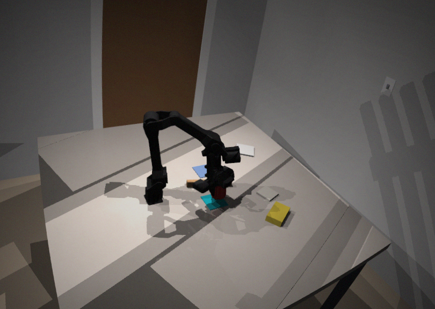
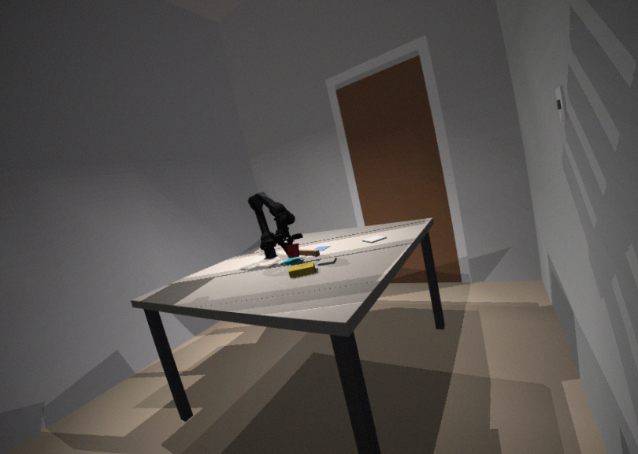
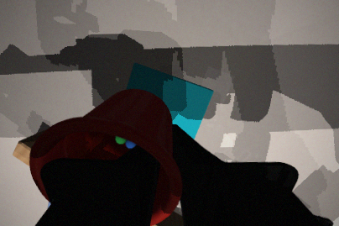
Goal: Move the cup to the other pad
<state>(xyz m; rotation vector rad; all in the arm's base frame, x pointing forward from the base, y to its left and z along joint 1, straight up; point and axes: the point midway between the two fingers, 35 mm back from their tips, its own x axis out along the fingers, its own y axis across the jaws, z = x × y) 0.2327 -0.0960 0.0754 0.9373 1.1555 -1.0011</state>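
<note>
The fingers (image 1: 201,185) (image 2: 297,236) are clenched on the wall of the red cup (image 1: 219,192) (image 2: 292,251) (image 3: 138,109), one reaching in over the mouth and the other outside; a green marble (image 3: 120,139) and a blue marble (image 3: 130,144) show inside, the rest of the interior being dark or hidden. The cup looks close to upright in the exterior view; it is at the cyan pad (image 1: 211,203) (image 2: 291,260) (image 3: 190,101), its base overlapping the pad's far part in the top view; whether it touches, I cannot tell.

The wooden bar (image 1: 190,183) (image 2: 309,252) (image 3: 22,153) lies close behind, between the cyan pad and the blue pad (image 1: 199,170) (image 2: 322,247), and leaves little room on that side; the grey tile (image 1: 267,193) (image 2: 328,261) sits off to one side with a gap of worktop (image 1: 210,256) (image 2: 257,299) (image 3: 294,4) between; the yellow block (image 1: 278,213) (image 2: 302,269) is near that tile, also apart from the pad; the white tile (image 1: 247,150) (image 2: 374,239) lies well back. The roomiest stretch runs from the cyan pad's near edge toward the worktop's front edge; all these pieces lie well inside the outer edges, and the arm (image 1: 189,127) (image 2: 261,219) arches over from its base.
</note>
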